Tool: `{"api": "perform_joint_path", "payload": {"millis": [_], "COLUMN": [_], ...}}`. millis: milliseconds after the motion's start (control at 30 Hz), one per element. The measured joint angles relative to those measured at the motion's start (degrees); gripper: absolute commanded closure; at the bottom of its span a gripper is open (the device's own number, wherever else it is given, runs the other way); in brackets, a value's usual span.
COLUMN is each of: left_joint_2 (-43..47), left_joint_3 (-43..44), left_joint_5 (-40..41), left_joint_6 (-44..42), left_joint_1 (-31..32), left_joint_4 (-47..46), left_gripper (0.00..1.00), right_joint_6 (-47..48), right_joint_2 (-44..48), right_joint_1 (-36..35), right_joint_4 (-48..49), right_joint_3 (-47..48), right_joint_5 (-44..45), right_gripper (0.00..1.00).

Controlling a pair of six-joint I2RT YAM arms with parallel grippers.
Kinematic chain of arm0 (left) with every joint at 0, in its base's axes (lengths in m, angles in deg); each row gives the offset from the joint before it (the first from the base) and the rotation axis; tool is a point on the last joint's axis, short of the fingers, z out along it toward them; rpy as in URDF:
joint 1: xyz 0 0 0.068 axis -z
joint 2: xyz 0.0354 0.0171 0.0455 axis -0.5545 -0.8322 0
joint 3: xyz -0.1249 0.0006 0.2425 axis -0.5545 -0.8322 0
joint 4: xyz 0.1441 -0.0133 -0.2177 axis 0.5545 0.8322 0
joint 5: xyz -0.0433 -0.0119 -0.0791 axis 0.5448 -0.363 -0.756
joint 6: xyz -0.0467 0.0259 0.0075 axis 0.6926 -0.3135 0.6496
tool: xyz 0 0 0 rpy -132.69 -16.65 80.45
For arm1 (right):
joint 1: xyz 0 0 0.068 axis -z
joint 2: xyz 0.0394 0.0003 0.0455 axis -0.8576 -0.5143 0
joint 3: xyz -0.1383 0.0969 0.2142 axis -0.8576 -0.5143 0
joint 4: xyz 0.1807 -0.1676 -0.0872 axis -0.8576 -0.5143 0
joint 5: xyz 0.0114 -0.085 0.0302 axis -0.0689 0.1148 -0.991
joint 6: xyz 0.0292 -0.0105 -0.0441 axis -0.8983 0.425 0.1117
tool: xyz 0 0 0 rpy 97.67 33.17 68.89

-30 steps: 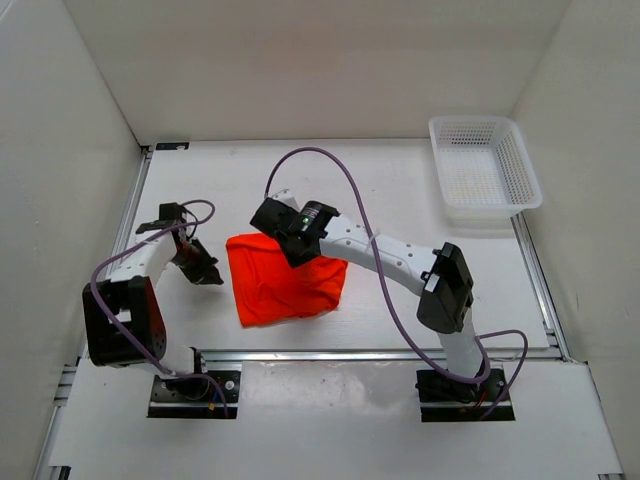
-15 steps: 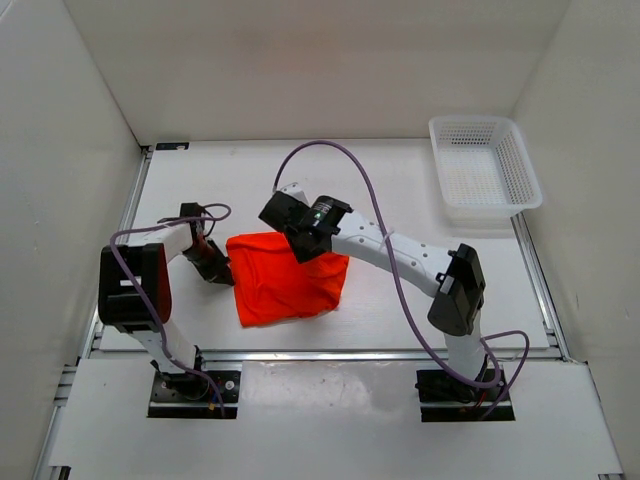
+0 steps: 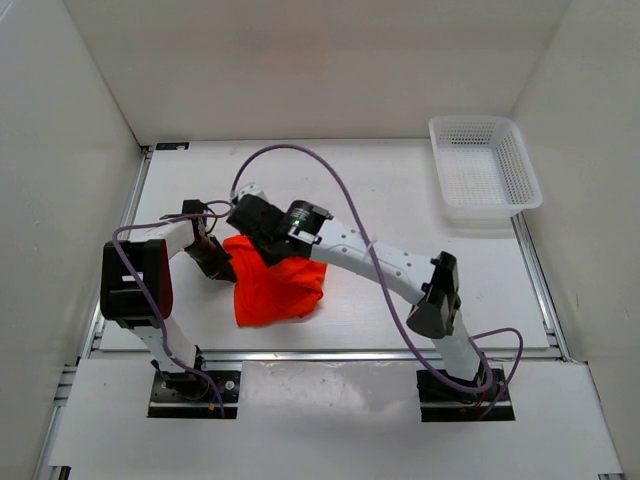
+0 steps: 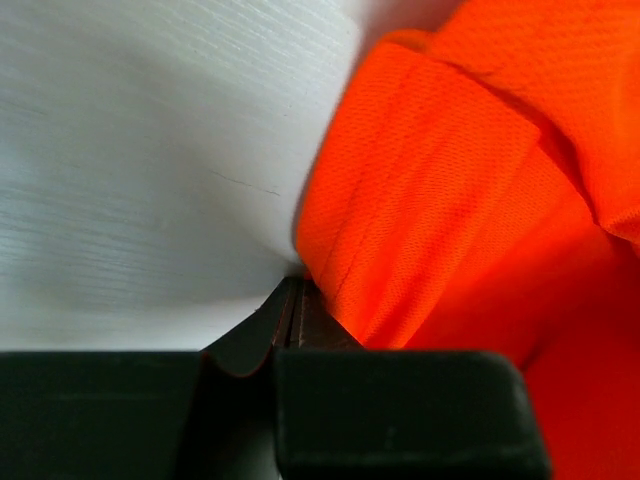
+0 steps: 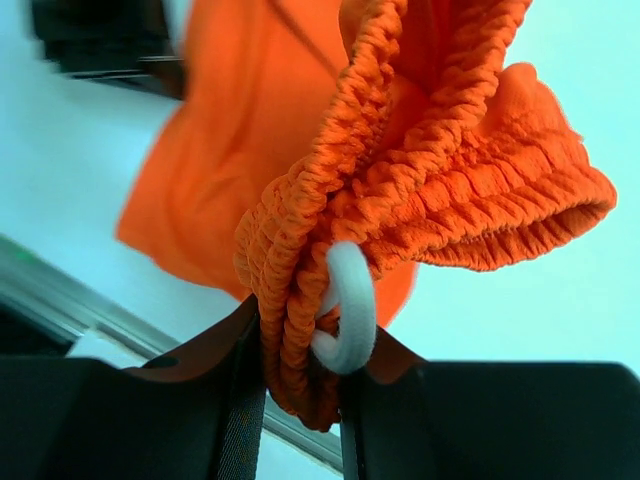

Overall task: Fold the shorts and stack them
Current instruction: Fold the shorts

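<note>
The orange-red shorts (image 3: pixel 272 288) lie bunched on the white table, left of centre. My right gripper (image 3: pixel 252 228) reaches across to their upper left part and is shut on the elastic waistband (image 5: pixel 300 290), with a loop of white drawstring (image 5: pixel 345 310) caught between its fingers. The waistband is lifted and folded over toward the left. My left gripper (image 3: pixel 222 268) is at the shorts' left edge, jaws pressed together, with a fold of orange fabric (image 4: pixel 420 200) lying against its tips (image 4: pixel 292 300); whether fabric is pinched there does not show.
A white mesh basket (image 3: pixel 484 168) stands at the back right corner. White walls enclose the table on three sides. A metal rail (image 3: pixel 360 354) runs along the near edge. A purple cable (image 3: pixel 300 152) arcs over the right arm.
My right gripper has carried the waistband left across the shorts, so the cloth went from a flat square to a narrower bunched shape. The left gripper has come down and right to the left edge.
</note>
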Motion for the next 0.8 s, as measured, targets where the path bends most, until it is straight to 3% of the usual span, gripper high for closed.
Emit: {"api": "perform_joint_path", "payload": {"millis": [67, 100, 133, 233, 267, 300, 400, 433, 467, 533, 567, 633, 667, 733, 800], "left_joint_2": [0.0, 0.0, 0.0, 0.0, 0.0, 0.1, 1.4, 2.2, 3.0, 5.4, 7.1, 10.9, 13.0, 16.7, 20.1], "left_joint_3": [0.0, 0.0, 0.0, 0.0, 0.0, 0.0, 0.3, 0.7, 1.3, 2.9, 4.0, 7.0, 8.7, 12.0, 14.9], "left_joint_5": [0.0, 0.0, 0.0, 0.0, 0.1, 0.0, 0.4, 1.0, 1.6, 3.3, 4.2, 6.0, 6.8, 7.8, 8.2], "left_joint_6": [0.0, 0.0, 0.0, 0.0, -0.1, -0.2, -1.0, -1.3, -1.4, -1.7, -1.7, -1.9, -2.2, -2.8, -4.1], "left_joint_1": [0.0, 0.0, 0.0, 0.0, 0.0, -0.3, -1.6, -2.5, -3.6, -5.6, -6.6, -7.8, -7.7, -6.2, -2.5], "left_joint_4": [0.0, 0.0, 0.0, 0.0, 0.0, -0.1, 0.5, 1.2, 2.1, 3.9, 5.0, 6.6, 7.4, 8.0, 8.5], "left_gripper": [0.90, 0.90, 0.90, 0.82, 0.77, 0.61, 0.21, 0.18, 0.07, 0.07, 0.07, 0.22, 0.30, 0.48, 0.50], "right_joint_6": [0.6, 0.8, 0.9, 1.5, 1.7, 1.8, 1.7, 1.6, 1.4, 0.7, 0.2, -1.1, -1.9, -3.7, -5.9], "right_joint_2": [-2.9, -4.5, -6.1, -9.5, -9.4, -8.5, -3.3, -0.5, 2.6, 9.4, 12.6, 19.3, 22.4, 26.4, 28.8], "right_joint_1": [-1.4, -2.0, -2.6, -3.7, -3.8, -4.0, -4.0, -4.0, -3.7, -2.6, -1.8, 0.4, 1.9, 4.7, 8.2], "right_joint_4": [0.3, 0.5, 0.7, 1.2, 2.3, 3.7, 7.1, 8.0, 8.6, 10.3, 11.0, 12.7, 13.7, 14.7, 15.3], "right_joint_3": [2.7, 3.5, 4.0, 3.4, 1.7, -0.8, -8.5, -11.0, -13.1, -16.8, -18.3, -21.6, -23.6, -27.5, -32.4], "right_joint_5": [-1.0, -1.7, -2.5, -5.4, -6.4, -7.3, -8.7, -8.8, -8.7, -8.1, -7.6, -6.7, -6.3, -6.2, -6.5], "right_gripper": [0.97, 0.63, 0.43, 0.07, 0.05, 0.03, 0.03, 0.09, 0.13, 0.24, 0.38, 0.54, 0.67, 0.73, 0.73]}}
